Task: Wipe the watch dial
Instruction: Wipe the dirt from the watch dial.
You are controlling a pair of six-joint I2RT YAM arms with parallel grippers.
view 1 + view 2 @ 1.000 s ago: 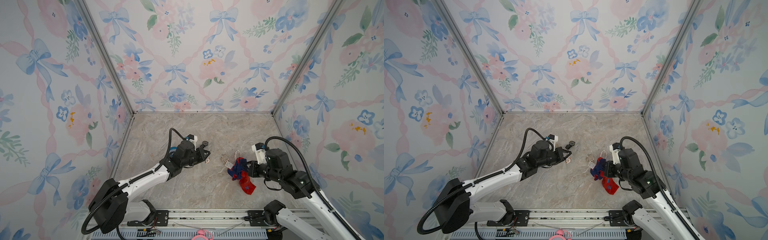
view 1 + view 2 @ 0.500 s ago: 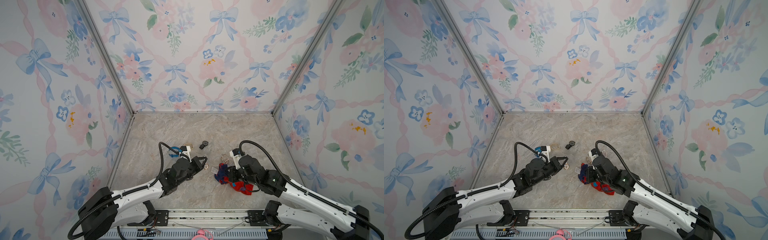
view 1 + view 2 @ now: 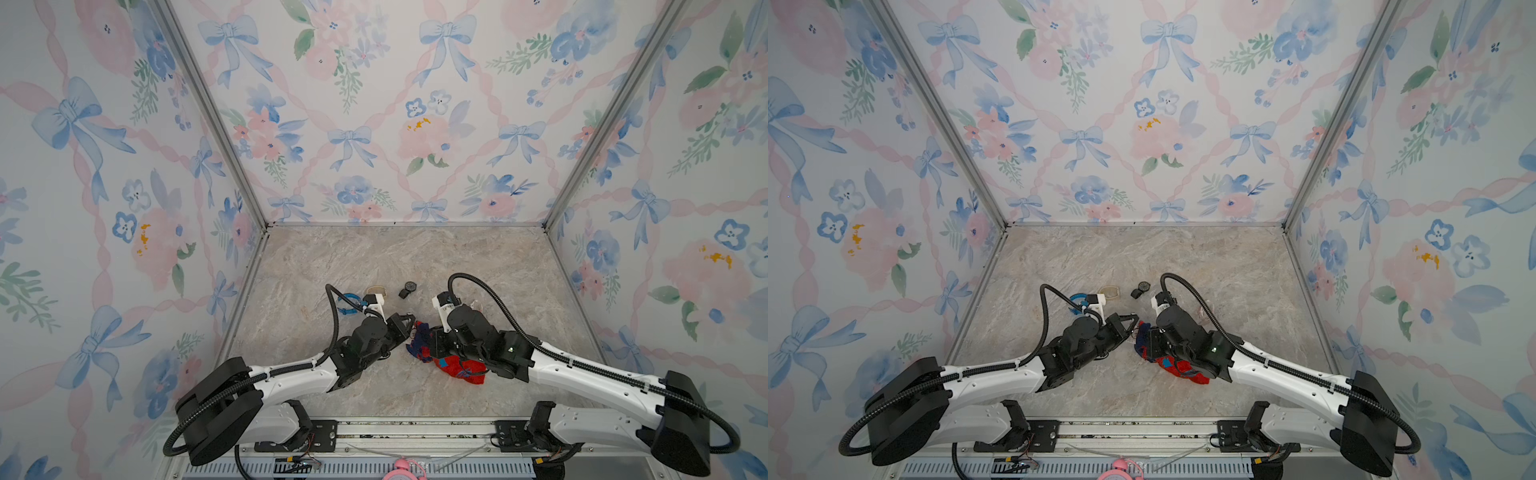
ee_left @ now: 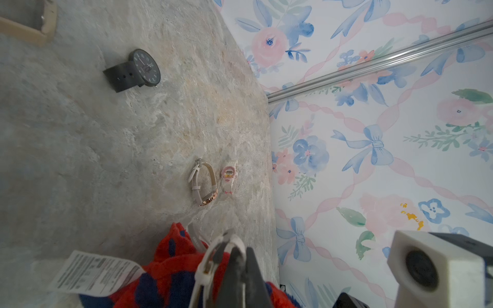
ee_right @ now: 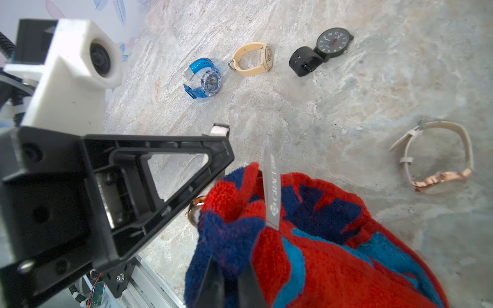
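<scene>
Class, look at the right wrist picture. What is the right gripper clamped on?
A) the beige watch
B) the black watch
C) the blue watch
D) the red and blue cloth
D: the right gripper is shut on a fold of the red and blue cloth, while the black watch, blue watch and beige watch lie apart on the table.

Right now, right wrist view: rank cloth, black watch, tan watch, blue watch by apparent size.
1. cloth, nearest the camera, so inflated.
2. black watch.
3. tan watch and blue watch look alike; not ranking them.
</scene>
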